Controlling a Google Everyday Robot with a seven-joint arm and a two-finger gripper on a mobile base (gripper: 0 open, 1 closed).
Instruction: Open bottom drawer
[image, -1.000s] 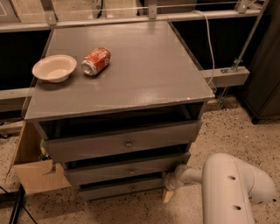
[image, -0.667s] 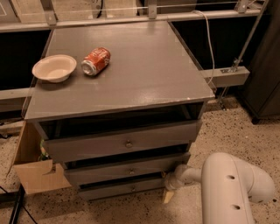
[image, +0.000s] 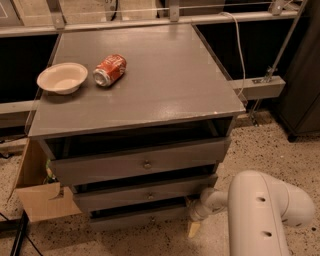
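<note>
The grey cabinet (image: 145, 95) has three drawers, each a little way out with a dark gap above it. The bottom drawer (image: 135, 218) is the lowest, slim grey front near the floor; its knob shows. The middle drawer (image: 150, 194) and the top drawer (image: 145, 162) each show a small round knob. My gripper (image: 196, 220) is low at the right end of the bottom drawer's front, close to the cabinet's lower right corner. My white arm (image: 260, 210) reaches in from the lower right and hides part of it.
A white bowl (image: 62, 77) and a red can on its side (image: 110, 70) lie on the cabinet top. A cardboard box (image: 37, 200) stands against the cabinet's left side. A metal rail (image: 260, 87) and a cable (image: 240, 50) are behind, with dark furniture (image: 302, 75) at right.
</note>
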